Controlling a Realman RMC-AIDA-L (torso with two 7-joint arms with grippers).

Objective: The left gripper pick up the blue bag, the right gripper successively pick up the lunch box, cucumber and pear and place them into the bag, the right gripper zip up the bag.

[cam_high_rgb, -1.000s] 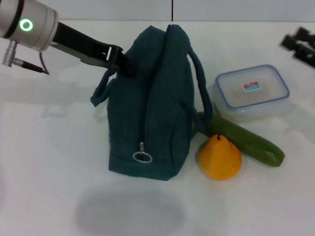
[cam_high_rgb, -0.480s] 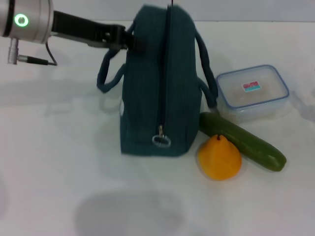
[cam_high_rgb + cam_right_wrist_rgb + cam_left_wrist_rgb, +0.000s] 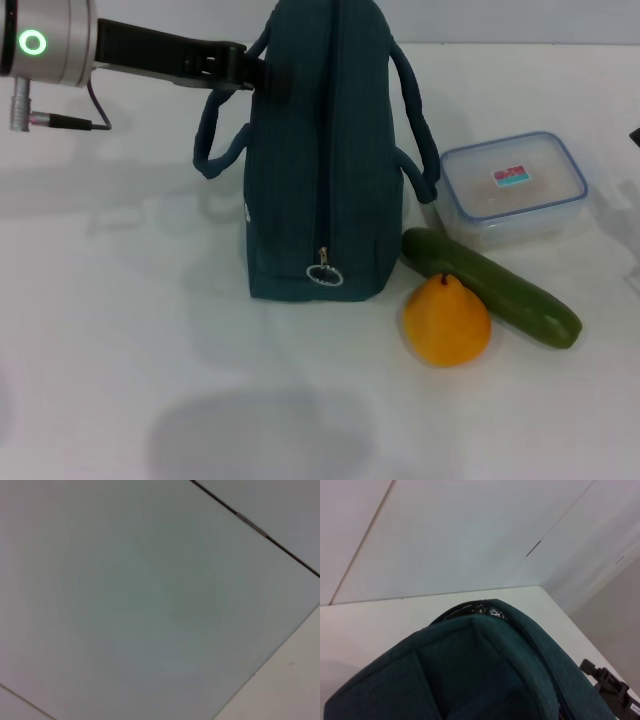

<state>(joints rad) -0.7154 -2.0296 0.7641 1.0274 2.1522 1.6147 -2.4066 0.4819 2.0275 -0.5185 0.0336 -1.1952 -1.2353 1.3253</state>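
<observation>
Left gripper pinches the blue bag upright; the lunch box lies at its 3 o'clock, nearer the right arm.

blue bag upright mid-desk. left gripper at its upper left side. lunch box right of bag, cucumber in front of the box, pear touching cucumber's near side, just right of bag's front corner.
</observation>
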